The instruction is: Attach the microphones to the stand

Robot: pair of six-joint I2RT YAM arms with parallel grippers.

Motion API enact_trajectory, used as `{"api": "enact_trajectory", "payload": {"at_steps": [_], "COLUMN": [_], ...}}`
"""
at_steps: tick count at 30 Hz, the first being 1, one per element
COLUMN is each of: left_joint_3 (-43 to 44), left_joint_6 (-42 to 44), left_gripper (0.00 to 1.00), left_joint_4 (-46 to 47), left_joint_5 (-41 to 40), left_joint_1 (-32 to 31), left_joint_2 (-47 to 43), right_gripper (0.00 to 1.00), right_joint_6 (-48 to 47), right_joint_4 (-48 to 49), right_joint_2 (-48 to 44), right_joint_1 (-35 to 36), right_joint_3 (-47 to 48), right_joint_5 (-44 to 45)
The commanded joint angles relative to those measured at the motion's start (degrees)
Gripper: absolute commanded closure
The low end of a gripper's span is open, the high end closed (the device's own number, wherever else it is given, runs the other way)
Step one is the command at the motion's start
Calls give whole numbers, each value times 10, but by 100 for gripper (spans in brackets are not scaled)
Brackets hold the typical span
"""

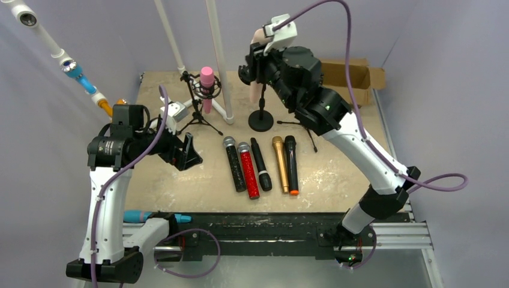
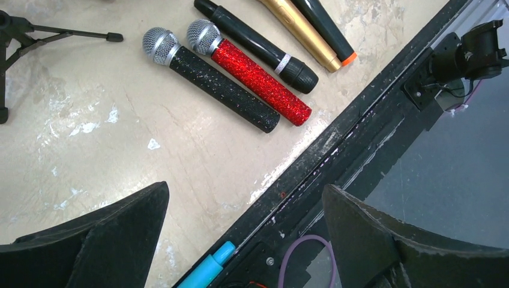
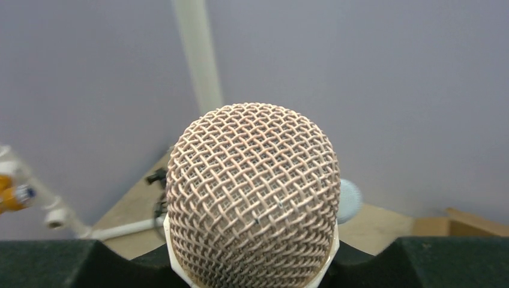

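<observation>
My right gripper point(image 1: 257, 60) is shut on a peach microphone point(image 1: 255, 90) and holds it upright above a black round-base stand point(image 1: 261, 122). Its mesh head point(image 3: 252, 198) fills the right wrist view between my fingers point(image 3: 60, 264). A pink microphone point(image 1: 207, 84) sits in a small tripod stand point(image 1: 198, 117). On the table lie a black glitter point(image 1: 234, 163), a red glitter point(image 1: 248, 171), a black point(image 1: 261, 163), a gold point(image 1: 280, 163) and an orange-tipped black microphone point(image 1: 291, 163). My left gripper point(image 1: 186, 153) hangs open and empty left of them point(image 2: 246, 198).
White PVC pipes point(image 1: 216, 54) rise at the back. A slanted pipe with blue and orange parts point(image 1: 81, 78) hangs at upper left. A cardboard box point(image 1: 360, 72) is at back right. A blue stick point(image 1: 141, 216) lies on the front rail point(image 1: 270, 225). Another tripod leg point(image 1: 300, 126) shows under my right arm.
</observation>
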Motion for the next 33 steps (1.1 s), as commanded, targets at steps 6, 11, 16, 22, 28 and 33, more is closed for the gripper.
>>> {"api": "enact_trajectory", "payload": {"at_steps": [6,11,16,22,28,33], "left_joint_3": [10,5,0,-5,-6,-7], "left_joint_6": [-4,1,10,17,20,23], "left_gripper": [0,0,0,0,0,0], "left_joint_4": [3,-3,-6,-7,-7,-8], "left_joint_5": [-9,-8,-14,-19,-20,-20], "left_joint_1": [1,1,1,1,1,1], "left_joint_2": [-12,-13,-20,-24,-22,-21], "right_gripper": [100,100,100,100,100,100], "right_joint_6": [-143,-145,-142,-143,-149,-156], "right_joint_4": [41,49,96,109,132,144], "right_joint_2": [-4,18,29,43,36,35], "right_joint_1": [-118,-163,-172,-174,-178,-185], "right_joint_3": [60,65,27,6,-38,-61], "right_joint_5": [83,70,56,52,59,63]}}
